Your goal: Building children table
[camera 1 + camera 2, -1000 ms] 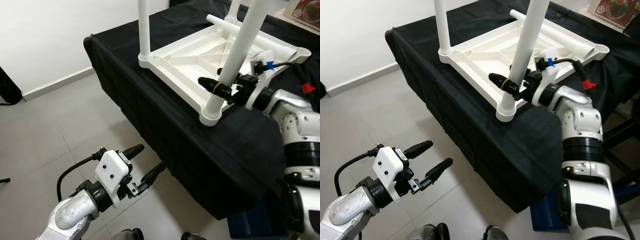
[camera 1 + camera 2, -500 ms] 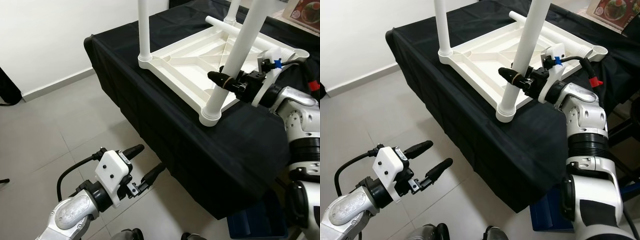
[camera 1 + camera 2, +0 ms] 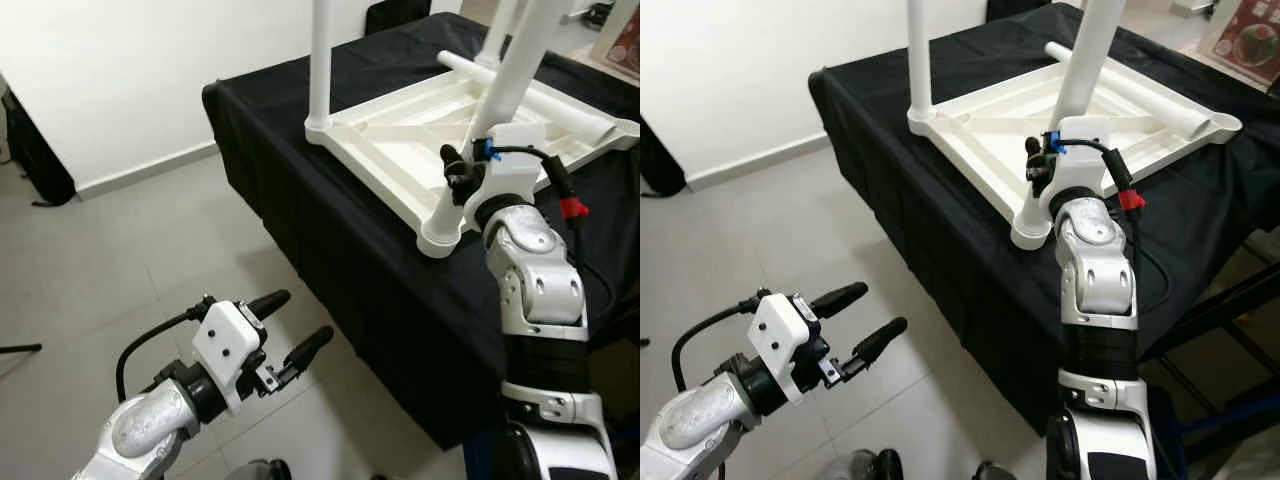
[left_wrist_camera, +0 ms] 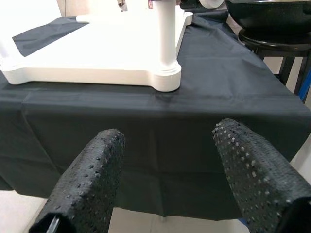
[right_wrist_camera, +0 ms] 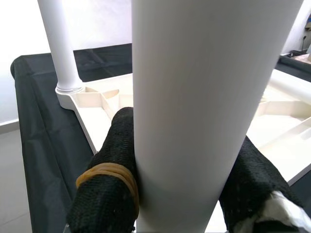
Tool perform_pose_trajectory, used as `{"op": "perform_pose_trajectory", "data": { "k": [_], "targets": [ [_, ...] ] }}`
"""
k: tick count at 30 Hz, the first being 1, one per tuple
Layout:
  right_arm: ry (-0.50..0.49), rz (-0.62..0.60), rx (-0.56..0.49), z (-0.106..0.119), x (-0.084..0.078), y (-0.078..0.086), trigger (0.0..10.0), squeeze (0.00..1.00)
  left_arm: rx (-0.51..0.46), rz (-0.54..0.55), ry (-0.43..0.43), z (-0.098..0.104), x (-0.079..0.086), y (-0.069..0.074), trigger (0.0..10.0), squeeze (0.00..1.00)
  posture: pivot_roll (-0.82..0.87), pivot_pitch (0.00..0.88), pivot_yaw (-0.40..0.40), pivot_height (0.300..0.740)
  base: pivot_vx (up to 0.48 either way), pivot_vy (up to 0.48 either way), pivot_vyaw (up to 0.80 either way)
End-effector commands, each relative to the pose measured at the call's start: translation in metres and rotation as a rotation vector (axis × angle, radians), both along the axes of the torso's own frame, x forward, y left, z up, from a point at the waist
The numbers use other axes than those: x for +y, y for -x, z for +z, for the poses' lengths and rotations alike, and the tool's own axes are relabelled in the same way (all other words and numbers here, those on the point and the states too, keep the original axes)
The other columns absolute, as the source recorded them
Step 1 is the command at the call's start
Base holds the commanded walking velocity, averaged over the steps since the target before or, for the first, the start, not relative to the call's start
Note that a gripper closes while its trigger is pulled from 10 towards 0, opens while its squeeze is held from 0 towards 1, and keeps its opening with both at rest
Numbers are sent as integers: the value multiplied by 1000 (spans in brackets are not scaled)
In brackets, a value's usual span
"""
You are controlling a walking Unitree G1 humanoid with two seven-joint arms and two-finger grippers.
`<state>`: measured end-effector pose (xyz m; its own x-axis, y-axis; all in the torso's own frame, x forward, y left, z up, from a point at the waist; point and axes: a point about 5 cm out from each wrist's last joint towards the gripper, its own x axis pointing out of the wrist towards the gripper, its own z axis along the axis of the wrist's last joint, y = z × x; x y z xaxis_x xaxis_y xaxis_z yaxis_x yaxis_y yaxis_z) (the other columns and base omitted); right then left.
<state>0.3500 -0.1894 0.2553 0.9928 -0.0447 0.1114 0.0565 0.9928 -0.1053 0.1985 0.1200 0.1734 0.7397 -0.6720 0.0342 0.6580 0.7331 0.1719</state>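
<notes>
A white children's table top point(image 3: 400, 150) lies upside down on a black-draped table point(image 3: 330, 240). Three white legs stand up from its corners: two far ones point(image 3: 320, 60) and a near one point(image 3: 500, 90), set in the socket point(image 3: 440, 235) at the cloth's edge. A loose leg point(image 3: 540, 98) lies across the top. My right gripper point(image 3: 455, 170) is shut on the near leg point(image 5: 204, 111), with one black finger point(image 5: 109, 170) pressed against each side of it. Beside the table, my left gripper point(image 3: 290, 325) hangs open and holds nothing; its fingers point(image 4: 87, 179) point at the draped table.
Grey tiled floor point(image 3: 120, 260) spreads out to the left of the table, below a white wall. A dark bag point(image 3: 35, 150) leans against that wall. A black metal stand point(image 3: 1225, 300) is at the table's right end.
The camera has shifted, moving the whole scene right. My right forearm has swung in front of the near leg, with the gripper still around it. The left arm has not moved.
</notes>
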Motion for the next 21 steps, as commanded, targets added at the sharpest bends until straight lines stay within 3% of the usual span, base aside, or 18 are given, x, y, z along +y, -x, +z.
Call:
{"op": "perform_pose_trajectory", "data": {
  "k": [1, 7, 8, 11, 13, 14, 16, 21],
  "targets": [
    [73, -37, 103, -19, -7, 1, 9490, 0, 11, 1, -16, -4, 2, 0, 10000, 0, 17, 193, -14, 740, 0, 0, 0],
    [89, 35, 113, -15, 1, 1, 10000, 0, 12, -2, -14, -4, -1, 0, 10000, 0, 14, 192, -17, 740, 0, 0, 0],
    [71, 106, 96, -9, 4, 1, 10000, 1000, 12, -5, -11, -4, -2, 0, 10000, 0, 15, 194, -18, 740, 0, 0, 0],
    [62, 174, 70, -1, 3, 1, 10000, 1000, 12, -5, -11, -4, -2, 0, 10000, 0, 17, 197, -18, 740, 0, 0, 0],
    [81, 336, 37, 7, 2, 0, 10000, 1000, 13, -1, -12, -4, 0, 0, 10000, 0, 14, 197, -19, 740, 0, 0, 0],
    [81, 336, 37, 7, 2, 0, 10000, 1000, 13, -1, -12, -4, 0, 0, 10000, 0, 14, 197, -19, 740, 0, 0, 0],
    [126, 456, 30, 11, -3, 1, 10000, 1000, 15, -1, -12, -5, -1, 1, 10000, 0, 15, 199, -20, 740, 0, 0, 0],
    [151, 538, 68, 12, -14, -1, 10000, 1000, 16, -3, -9, -5, -2, 2, 10000, 0, 20, 201, -24, 740, 0, 0, 0]
  ]
}}
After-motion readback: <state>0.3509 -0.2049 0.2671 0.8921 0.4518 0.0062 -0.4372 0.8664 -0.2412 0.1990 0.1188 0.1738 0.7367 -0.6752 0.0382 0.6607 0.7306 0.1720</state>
